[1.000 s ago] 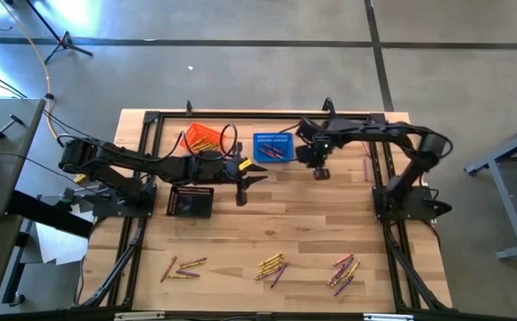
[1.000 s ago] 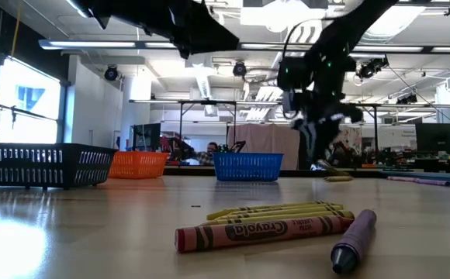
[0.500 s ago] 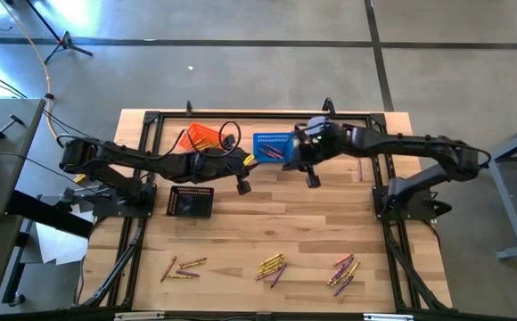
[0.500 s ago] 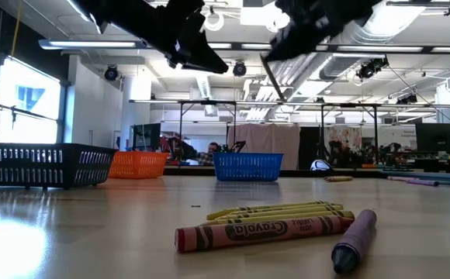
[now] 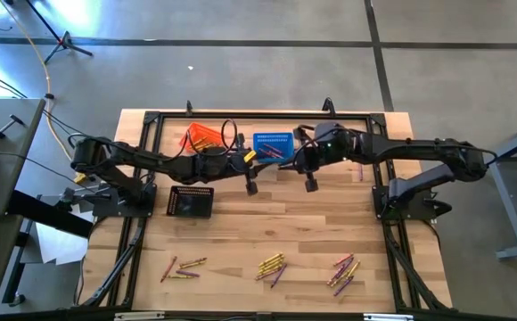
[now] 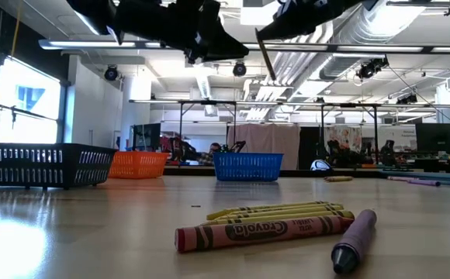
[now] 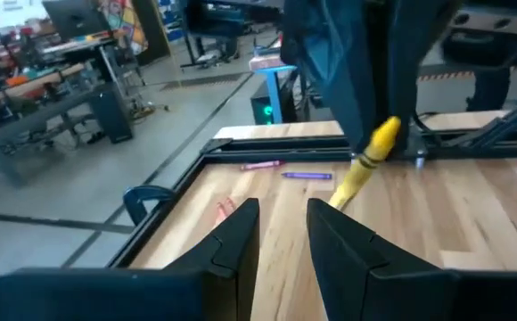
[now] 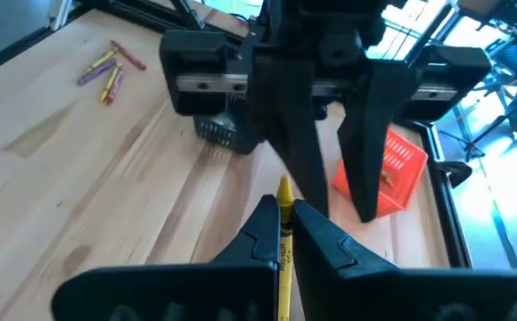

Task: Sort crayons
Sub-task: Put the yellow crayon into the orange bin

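Note:
Above the middle of the table's far half, my two grippers face each other. My right gripper (image 8: 283,227) is shut on a yellow crayon (image 7: 367,165). My left gripper (image 7: 283,234) stands open just short of it, with nothing between its fingers. Loose crayons lie flat in three clusters near the front edge (image 5: 184,267) (image 5: 272,266) (image 5: 344,272). A few more (image 5: 364,165) lie by the far right rail. The low view shows yellow, red and purple crayons (image 6: 275,225) close up. My right gripper pinches the yellow crayon's wrapped shaft (image 8: 284,236) between its two fingers. The crayon lies across the fingers. Its tip (image 8: 283,185) sticks up past the fingertips. It is lifted clear of the table and hangs close to upright.
Three small mesh baskets stand on the far half of the table. The orange one (image 5: 203,138) is far left, the blue one (image 5: 273,144) is beside it under the grippers, and the black one (image 5: 192,201) is nearer. A dark frame rail (image 5: 151,116) borders the table.
My right gripper has risen from low over the table's far right. It has swung toward the left edge and tipped up from pointing down to a slant, ending in front of my left gripper. My left gripper has edged a little toward the right.

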{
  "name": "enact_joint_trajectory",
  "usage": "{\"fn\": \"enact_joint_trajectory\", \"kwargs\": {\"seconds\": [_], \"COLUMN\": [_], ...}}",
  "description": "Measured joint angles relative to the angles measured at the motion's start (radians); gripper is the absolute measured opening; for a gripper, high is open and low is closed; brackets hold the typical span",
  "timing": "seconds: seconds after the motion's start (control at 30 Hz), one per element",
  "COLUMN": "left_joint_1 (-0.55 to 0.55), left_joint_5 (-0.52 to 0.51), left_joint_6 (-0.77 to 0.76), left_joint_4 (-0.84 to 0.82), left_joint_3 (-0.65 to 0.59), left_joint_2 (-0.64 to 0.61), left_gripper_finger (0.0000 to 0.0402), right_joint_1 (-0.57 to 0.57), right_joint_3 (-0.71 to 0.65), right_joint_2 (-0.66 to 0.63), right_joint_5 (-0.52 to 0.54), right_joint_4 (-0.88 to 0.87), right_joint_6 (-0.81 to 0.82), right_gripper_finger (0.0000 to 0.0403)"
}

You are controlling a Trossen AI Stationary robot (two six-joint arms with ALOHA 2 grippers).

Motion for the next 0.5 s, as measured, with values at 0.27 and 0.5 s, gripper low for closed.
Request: {"fn": "enact_joint_trajectory", "kwargs": {"seconds": [0.27,0.5], "left_joint_1": [-0.001,-0.003], "left_joint_5": [0.008,0.010], "left_joint_6": [-0.029,-0.003], "left_joint_4": [0.000,0.062], "left_joint_3": [0.000,0.000], "left_joint_2": [0.029,0.066], "left_gripper_finger": [0.0121,0.0164], "right_joint_1": [0.000,0.000], "right_joint_3": [0.000,0.000], "right_joint_2": [0.000,0.000], "right_joint_5": [0.001,0.001], "right_joint_4": [0.018,0.050], "right_joint_6": [-0.005,-0.005], "right_gripper_finger": [0.0001,0.0002]}}
